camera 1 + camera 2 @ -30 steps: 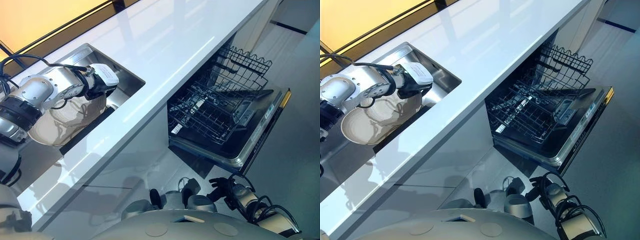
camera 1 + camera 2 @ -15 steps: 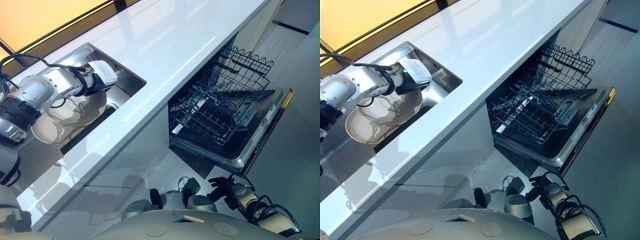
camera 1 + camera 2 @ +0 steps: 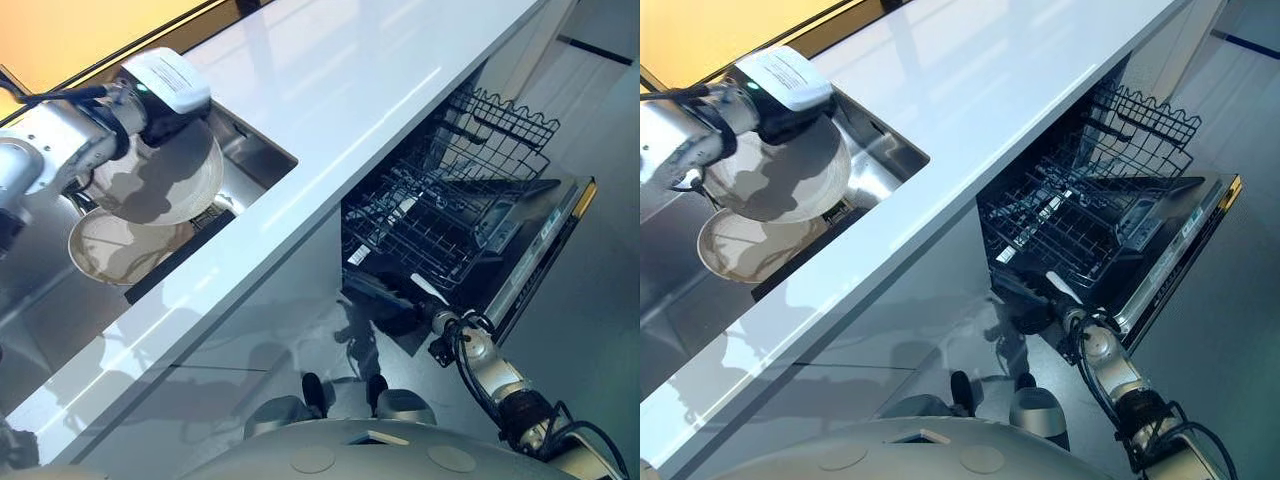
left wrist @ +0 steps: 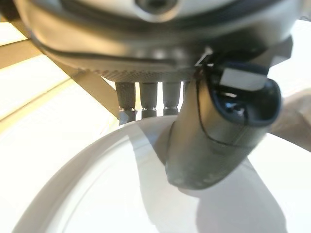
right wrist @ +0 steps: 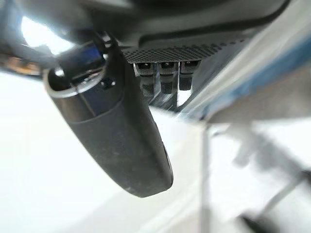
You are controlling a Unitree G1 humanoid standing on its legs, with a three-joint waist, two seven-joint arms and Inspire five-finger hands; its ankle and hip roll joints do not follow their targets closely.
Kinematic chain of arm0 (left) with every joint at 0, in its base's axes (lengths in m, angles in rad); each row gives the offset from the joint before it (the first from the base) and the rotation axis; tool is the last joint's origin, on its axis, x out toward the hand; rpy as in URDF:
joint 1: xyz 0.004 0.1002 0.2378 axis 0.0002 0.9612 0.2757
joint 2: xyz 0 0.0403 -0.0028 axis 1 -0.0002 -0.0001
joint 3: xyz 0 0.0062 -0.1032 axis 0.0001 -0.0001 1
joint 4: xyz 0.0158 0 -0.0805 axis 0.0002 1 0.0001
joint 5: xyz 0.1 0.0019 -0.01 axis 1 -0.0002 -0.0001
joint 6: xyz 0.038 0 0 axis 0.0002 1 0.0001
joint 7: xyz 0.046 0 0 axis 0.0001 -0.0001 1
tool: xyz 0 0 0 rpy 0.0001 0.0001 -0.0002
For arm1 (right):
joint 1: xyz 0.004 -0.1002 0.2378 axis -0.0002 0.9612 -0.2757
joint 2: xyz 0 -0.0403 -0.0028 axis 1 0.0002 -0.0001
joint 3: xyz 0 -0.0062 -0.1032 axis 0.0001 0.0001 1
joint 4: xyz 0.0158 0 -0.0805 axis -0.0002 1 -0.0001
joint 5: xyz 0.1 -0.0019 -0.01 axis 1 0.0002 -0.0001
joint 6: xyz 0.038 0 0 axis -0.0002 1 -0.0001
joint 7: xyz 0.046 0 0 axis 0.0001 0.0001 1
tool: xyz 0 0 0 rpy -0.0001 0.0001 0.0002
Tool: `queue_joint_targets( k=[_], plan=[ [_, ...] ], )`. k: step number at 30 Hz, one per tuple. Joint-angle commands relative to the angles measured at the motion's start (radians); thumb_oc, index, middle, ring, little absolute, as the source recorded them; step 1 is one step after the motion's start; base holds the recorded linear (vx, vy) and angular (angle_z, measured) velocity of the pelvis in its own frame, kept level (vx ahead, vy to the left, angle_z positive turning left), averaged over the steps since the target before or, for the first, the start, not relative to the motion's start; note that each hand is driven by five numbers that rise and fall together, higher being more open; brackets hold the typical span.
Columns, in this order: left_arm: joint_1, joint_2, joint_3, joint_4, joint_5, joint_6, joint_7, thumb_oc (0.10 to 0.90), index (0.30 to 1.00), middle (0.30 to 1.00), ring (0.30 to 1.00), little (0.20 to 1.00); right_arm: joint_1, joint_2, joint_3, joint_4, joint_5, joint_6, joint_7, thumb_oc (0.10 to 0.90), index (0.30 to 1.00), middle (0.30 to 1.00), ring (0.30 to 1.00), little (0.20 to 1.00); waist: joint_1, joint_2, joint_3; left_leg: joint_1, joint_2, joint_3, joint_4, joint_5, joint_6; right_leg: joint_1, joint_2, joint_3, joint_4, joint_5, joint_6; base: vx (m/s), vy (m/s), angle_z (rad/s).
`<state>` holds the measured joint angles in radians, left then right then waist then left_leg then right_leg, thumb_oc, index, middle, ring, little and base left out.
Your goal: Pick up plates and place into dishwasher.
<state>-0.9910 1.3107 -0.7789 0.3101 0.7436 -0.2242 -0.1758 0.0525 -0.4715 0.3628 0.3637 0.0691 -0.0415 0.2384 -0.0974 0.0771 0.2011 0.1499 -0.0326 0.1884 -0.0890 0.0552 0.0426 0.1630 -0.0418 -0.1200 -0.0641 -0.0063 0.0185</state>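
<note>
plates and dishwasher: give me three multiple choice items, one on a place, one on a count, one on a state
1. Where is the plate that no hand holds?
A. In the sink
B. In the dishwasher rack
C. On the floor

2. How many plates show?
A. One
B. Two
C. Four

3. What state is the dishwasher in?
A. Door shut
B. Door open, rack pulled out
C. Door open, rack full of plates

Answers:
1. A: it lies in the sink, below the lifted plate.
2. B: one plate is pinched by the left hand, one lies under it.
3. B: the wire rack sits out over the lowered door, no plates in it; the right hand is near its front edge.
</note>
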Motion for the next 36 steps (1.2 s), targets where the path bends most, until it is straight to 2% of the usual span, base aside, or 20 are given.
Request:
queue_joint_targets(
  k=[1,2,4,6,8,9,10,11,12,13,15,16,17,18,20,22,24,26,32,36],
  plan=[
    [-0.143,0.111,0.084,0.204,-0.047,0.024,0.144,0.100,0.300,0.300,0.300,0.200,0.024,-0.012,-0.083,-0.200,0.346,0.006,0.192,0.800,0.900,0.900,0.900,0.900,-0.014,0.025,-0.088,0.022,-0.036,0.028,0.038,-0.139,-0.005,-0.075,0.005,-0.031,0.076,-0.037,0.103,-0.06,-0.041,0.01],
    [-0.143,0.116,0.083,0.208,-0.052,0.022,0.151,0.100,0.300,0.300,0.300,0.200,0.024,-0.009,-0.088,-0.219,0.372,0.017,0.217,0.800,0.900,0.900,0.900,0.900,-0.013,0.025,-0.089,0.023,-0.035,0.029,0.038,-0.138,-0.006,-0.074,0.005,-0.032,0.076,-0.037,0.103,-0.06,-0.042,-0.01],
    [-0.114,0.141,0.103,0.246,-0.102,0.004,0.229,0.100,0.300,0.300,0.300,0.200,0.016,0.018,-0.106,-0.322,0.601,0.118,0.339,0.800,0.900,0.900,0.900,0.900,-0.005,0.023,-0.095,0.025,-0.033,0.029,0.035,-0.132,-0.011,-0.069,0.009,-0.037,0.073,-0.039,0.099,-0.06,-0.048,-0.04],
    [-0.046,0.151,0.162,0.255,-0.167,-0.012,0.312,0.100,0.300,0.300,0.300,0.200,-0.001,0.048,-0.116,-0.394,0.739,0.162,0.375,0.800,0.900,0.900,0.900,0.900,0.008,0.021,-0.102,0.024,-0.030,0.027,0.033,-0.129,-0.013,-0.064,0.011,-0.045,0.069,-0.041,0.096,-0.07,-0.045,0.01],
    [0.012,0.148,0.217,0.246,-0.233,-0.014,0.371,0.100,0.300,0.300,0.300,0.200,-0.020,0.053,-0.124,-0.439,0.785,0.138,0.358,0.800,0.900,0.900,0.900,0.900,0.017,0.021,-0.107,0.025,-0.028,0.025,0.029,-0.126,-0.014,-0.060,0.011,-0.052,0.064,-0.042,0.093,-0.06,-0.030,0.04],
    [0.055,0.140,0.271,0.234,-0.311,-0.024,0.413,0.100,0.300,0.300,0.300,0.200,-0.040,0.059,-0.141,-0.474,0.817,0.130,0.330,0.800,0.900,0.900,0.900,0.900,0.025,0.019,-0.111,0.027,-0.027,0.022,0.025,-0.123,-0.014,-0.056,0.012,-0.056,0.060,-0.043,0.089,-0.07,-0.027,0.05],
    [0.121,0.124,0.362,0.208,-0.401,-0.040,0.450,0.100,0.300,0.300,0.300,0.200,-0.060,0.061,-0.163,-0.503,0.815,0.083,0.302,0.800,0.900,0.900,0.900,0.900,0.032,0.017,-0.116,0.028,-0.025,0.020,0.021,-0.121,-0.015,-0.053,0.014,-0.060,0.058,-0.046,0.085,-0.07,-0.026,0.05],
    [0.153,0.109,0.410,0.191,-0.448,-0.046,0.463,0.100,0.300,0.300,0.300,0.200,-0.071,0.064,-0.178,-0.516,0.815,0.062,0.281,0.800,0.900,0.900,0.900,0.900,0.037,0.015,-0.118,0.029,-0.024,0.019,0.019,-0.120,-0.014,-0.052,0.015,-0.061,0.057,-0.047,0.082,-0.08,-0.031,0.06],
    [0.249,0.062,0.551,0.127,-0.550,-0.053,0.487,0.100,0.300,0.300,0.300,0.200,-0.099,0.068,-0.214,-0.546,0.781,-0.026,0.212,0.800,0.900,0.900,0.900,0.900,0.043,0.014,-0.124,0.032,-0.021,0.014,0.014,-0.118,-0.015,-0.047,0.018,-0.061,0.056,-0.053,0.076,-0.07,-0.031,0.08],
    [0.306,0.021,0.631,0.089,-0.596,-0.064,0.504,0.100,0.300,0.300,0.300,0.200,-0.114,0.070,-0.237,-0.558,0.748,-0.081,0.150,0.800,0.900,0.900,0.900,0.900,0.048,0.012,-0.128,0.032,-0.020,0.011,0.011,-0.117,-0.015,-0.046,0.021,-0.061,0.057,-0.056,0.071,-0.07,-0.033,0.09],
    [0.426,-0.068,0.786,-0.023,-0.632,-0.067,0.530,0.100,0.300,0.300,0.300,0.200,-0.138,0.074,-0.286,-0.598,0.647,-0.205,0.043,0.800,0.900,0.900,0.900,0.900,0.054,0.008,-0.134,0.034,-0.016,0.002,0.008,-0.117,-0.014,-0.043,0.026,-0.057,0.062,-0.066,0.062,-0.05,-0.019,0.09],
    [0.486,-0.118,0.850,-0.103,-0.623,-0.049,0.545,0.100,0.300,0.300,0.300,0.200,-0.149,0.074,-0.306,-0.635,0.631,-0.235,0.026,0.800,0.900,0.900,0.900,0.900,0.054,0.006,-0.135,0.035,-0.015,-0.001,0.008,-0.118,-0.012,-0.042,0.027,-0.053,0.066,-0.071,0.058,-0.07,-0.014,0.11],
    [0.561,-0.201,0.912,-0.196,-0.590,-0.049,0.586,0.100,0.300,0.300,0.300,0.200,-0.162,0.090,-0.322,-0.692,0.668,-0.228,0.047,0.800,0.900,0.900,0.900,0.900,0.055,0.004,-0.138,0.035,-0.013,-0.009,0.008,-0.118,-0.011,-0.043,0.030,-0.048,0.074,-0.077,0.052,-0.07,-0.013,0.10],
    [0.588,-0.243,0.927,-0.229,-0.559,-0.060,0.614,0.100,0.300,0.300,0.300,0.200,-0.171,0.099,-0.327,-0.715,0.714,-0.222,0.079,0.800,0.900,0.900,0.900,0.900,0.055,0.002,-0.138,0.035,-0.013,-0.012,0.009,-0.118,-0.010,-0.043,0.031,-0.045,0.079,-0.081,0.048,-0.08,-0.017,0.07],
    [0.603,-0.321,0.916,-0.296,-0.453,-0.059,0.696,0.100,0.300,0.300,0.300,0.200,-0.207,0.123,-0.321,-0.756,0.814,-0.148,0.145,0.800,0.900,0.900,0.900,0.900,0.057,-0.008,-0.140,0.033,-0.014,-0.022,0.012,-0.119,-0.010,-0.041,0.033,-0.042,0.085,-0.086,0.042,-0.07,-0.019,0.06],
    [0.589,-0.354,0.896,-0.314,-0.372,-0.062,0.770,0.100,0.300,0.300,0.300,0.200,-0.239,0.136,-0.303,-0.773,0.869,-0.102,0.175,0.800,0.900,0.900,0.900,0.900,0.059,-0.015,-0.141,0.033,-0.015,-0.028,0.013,-0.117,-0.011,-0.038,0.034,-0.042,0.085,-0.087,0.037,-0.07,-0.022,0.02],
    [0.548,-0.375,0.855,-0.321,-0.296,-0.049,0.841,0.100,0.300,0.300,0.300,0.200,-0.283,0.145,-0.267,-0.775,0.865,-0.075,0.156,0.800,0.900,0.900,0.900,0.900,0.063,-0.024,-0.145,0.032,-0.016,-0.031,0.016,-0.117,-0.013,-0.035,0.033,-0.046,0.084,-0.087,0.033,-0.06,-0.024,0.03],
    [0.507,-0.398,0.808,-0.331,-0.253,-0.041,0.897,0.100,0.300,0.300,0.300,0.200,-0.331,0.145,-0.218,-0.772,0.799,-0.092,0.113,0.800,0.900,0.900,0.900,0.900,0.068,-0.032,-0.150,0.030,-0.015,-0.034,0.017,-0.114,-0.017,-0.032,0.033,-0.051,0.084,-0.087,0.029,-0.05,-0.020,0.10],
    [0.484,-0.452,0.744,-0.352,-0.229,-0.024,0.944,0.100,0.300,0.300,0.300,0.200,-0.380,0.116,-0.163,-0.751,0.609,-0.190,-0.008,0.800,0.900,0.900,0.900,0.900,0.072,-0.042,-0.154,0.032,-0.013,-0.036,0.016,-0.112,-0.024,-0.027,0.036,-0.053,0.081,-0.085,0.026,-0.02,-0.009,0.07],
    [0.497,-0.499,0.730,-0.364,-0.204,-0.014,0.967,0.100,0.300,0.300,0.300,0.200,-0.397,0.108,-0.151,-0.749,0.590,-0.166,-0.046,0.800,0.900,0.900,0.900,0.900,0.072,-0.046,-0.154,0.035,-0.014,-0.039,0.012,-0.112,-0.026,-0.023,0.038,-0.049,0.074,-0.081,0.025,-0.01,0.001,0.00]
  ],
)
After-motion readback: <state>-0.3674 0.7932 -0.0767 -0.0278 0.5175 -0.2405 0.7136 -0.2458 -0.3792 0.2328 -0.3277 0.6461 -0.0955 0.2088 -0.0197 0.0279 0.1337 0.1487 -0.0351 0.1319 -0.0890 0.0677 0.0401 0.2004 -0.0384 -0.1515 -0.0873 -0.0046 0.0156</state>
